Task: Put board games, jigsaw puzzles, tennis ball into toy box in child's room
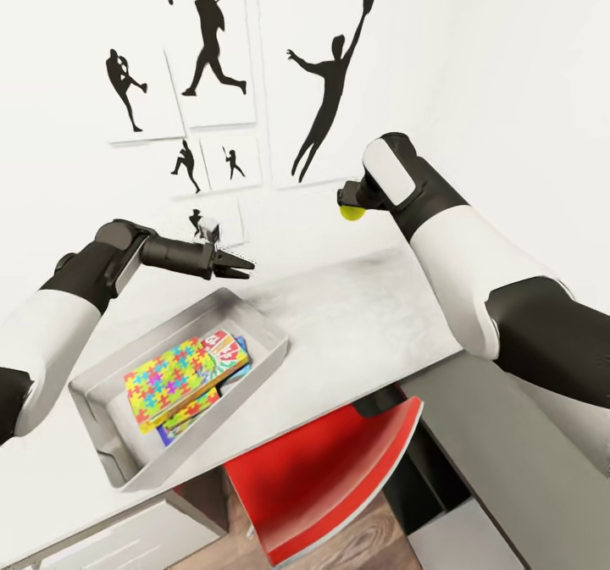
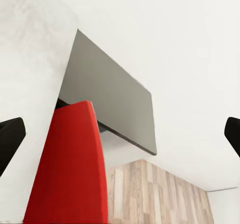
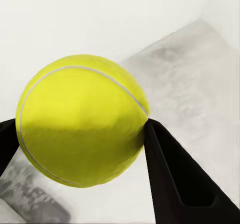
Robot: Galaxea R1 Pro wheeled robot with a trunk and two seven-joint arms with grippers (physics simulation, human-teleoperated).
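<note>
The grey toy box [image 1: 268, 339] sits on the white table [image 1: 364, 316] at front left. A jigsaw puzzle [image 1: 174, 377] lies on top inside it. Board games peek from under it, one with a red-yellow cover [image 1: 227, 347] and one with a blue edge [image 1: 241, 375]. My left gripper [image 1: 246, 268] hovers open above the box's far corner; its fingertips [image 2: 10, 139] stand wide apart with nothing between them. My right gripper [image 1: 352, 206] is raised over the table's far side, shut on the yellow tennis ball [image 1: 352, 213] [image 3: 82, 119]. The bed is out of view.
A red chair [image 1: 330, 460] is tucked under the table's front edge, right of the box. A dark grey surface [image 1: 508, 451] adjoins the table at the right, beneath my right arm. The wall behind carries black sports silhouettes [image 1: 326, 104]. Wood floor [image 2: 160, 194] lies below.
</note>
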